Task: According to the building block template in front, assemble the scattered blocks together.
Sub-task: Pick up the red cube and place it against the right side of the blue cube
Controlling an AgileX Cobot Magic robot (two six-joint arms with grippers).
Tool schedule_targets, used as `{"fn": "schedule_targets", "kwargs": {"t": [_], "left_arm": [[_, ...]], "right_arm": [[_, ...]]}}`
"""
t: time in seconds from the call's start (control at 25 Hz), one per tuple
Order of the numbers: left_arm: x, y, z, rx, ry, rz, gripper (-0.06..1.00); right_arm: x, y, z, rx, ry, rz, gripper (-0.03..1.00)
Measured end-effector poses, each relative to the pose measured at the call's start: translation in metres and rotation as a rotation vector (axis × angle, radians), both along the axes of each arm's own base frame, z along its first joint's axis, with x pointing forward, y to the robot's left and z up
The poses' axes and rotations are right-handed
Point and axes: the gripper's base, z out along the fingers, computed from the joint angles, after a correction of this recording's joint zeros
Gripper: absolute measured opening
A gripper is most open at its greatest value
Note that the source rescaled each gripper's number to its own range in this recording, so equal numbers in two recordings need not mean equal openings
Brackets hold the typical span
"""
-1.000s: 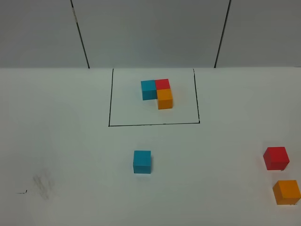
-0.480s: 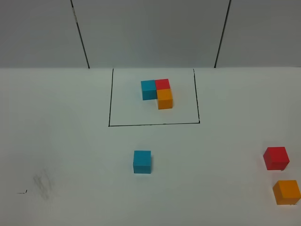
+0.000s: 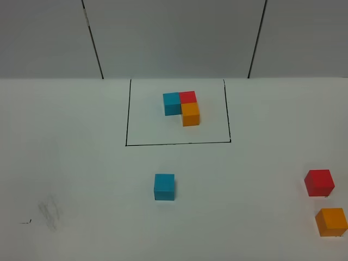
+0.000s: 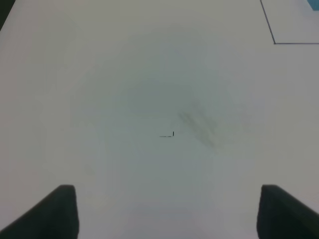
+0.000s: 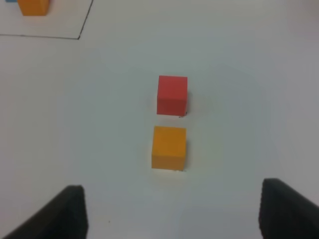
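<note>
- The white table [image 3: 81, 163] takes up nearly the whole overhead view; no arm shows there.
- A black rectangle [image 3: 176, 144] is drawn at the far middle. Inside it sits the template [image 3: 182, 107] — blue and red side by side, with orange touching the red one's near face to make an L.
- The left gripper [image 4: 169, 211] hangs released, jaws wide apart with nothing between them, over bare table near a grey smudge [image 4: 199, 127].
- The right gripper [image 5: 172, 211] is also released and empty, with the jaws spread. It hovers above the red and orange blocks.
- The blue block [image 3: 164, 186] lies alone, near and in front of the rectangle.
- The red block [image 3: 318, 182] and the orange block [image 3: 331, 221] sit near each other but apart, well off to the right.
- Over the last second nothing has moved — blocks and grippers are as they were. So assembly looks not yet begun, and the right arm seems best placed for the first pick.
</note>
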Motion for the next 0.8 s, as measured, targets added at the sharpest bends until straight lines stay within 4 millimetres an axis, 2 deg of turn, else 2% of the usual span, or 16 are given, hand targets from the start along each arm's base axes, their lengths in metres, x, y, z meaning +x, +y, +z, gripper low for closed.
{"fn": "schedule_targets", "kwargs": {"t": [0.8], "left_arm": [[0.0000,0.0000,0.0000,0.001,0.000,0.000,0.84]], "right_arm": [[0.0049,-0.0003,0.0050,0.031,0.013,-0.017,0.63]]}}
